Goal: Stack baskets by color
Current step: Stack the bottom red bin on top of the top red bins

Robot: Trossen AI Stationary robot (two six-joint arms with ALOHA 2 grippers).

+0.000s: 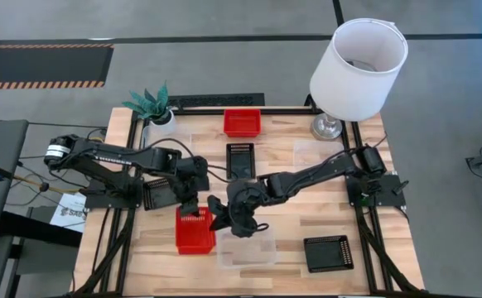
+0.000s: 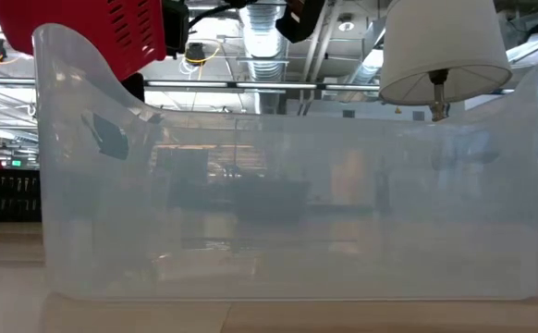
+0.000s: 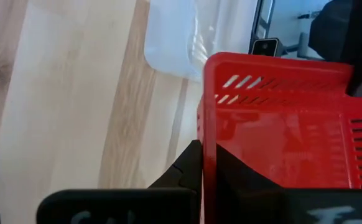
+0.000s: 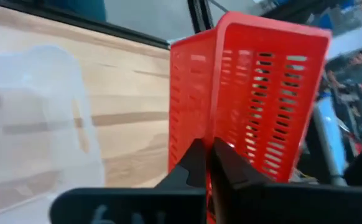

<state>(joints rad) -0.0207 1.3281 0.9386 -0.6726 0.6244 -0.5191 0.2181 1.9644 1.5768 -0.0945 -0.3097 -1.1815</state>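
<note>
On the wooden counter (image 1: 150, 240) a red basket (image 1: 195, 231) sits lifted at the near edge, just beside a clear basket (image 1: 247, 248), with another red basket (image 1: 242, 122) at the far edge and a black basket (image 1: 328, 253) near the right corner. The left gripper (image 1: 190, 203) has its fingers (image 3: 190, 168) clamped on the red basket's far wall. The right gripper (image 1: 221, 217) has its fingers (image 4: 196, 165) clamped on its right wall.

The wooden desk (image 1: 154, 248) carries a red basket (image 1: 242, 122) at its far edge, beside a potted plant (image 1: 152, 106) and a white lamp (image 1: 353, 66); a black basket (image 1: 240, 159) lies mid-desk (lengthwise); a clear basket (image 1: 247, 248) and another black basket (image 1: 328, 253) sit near the front.
</note>
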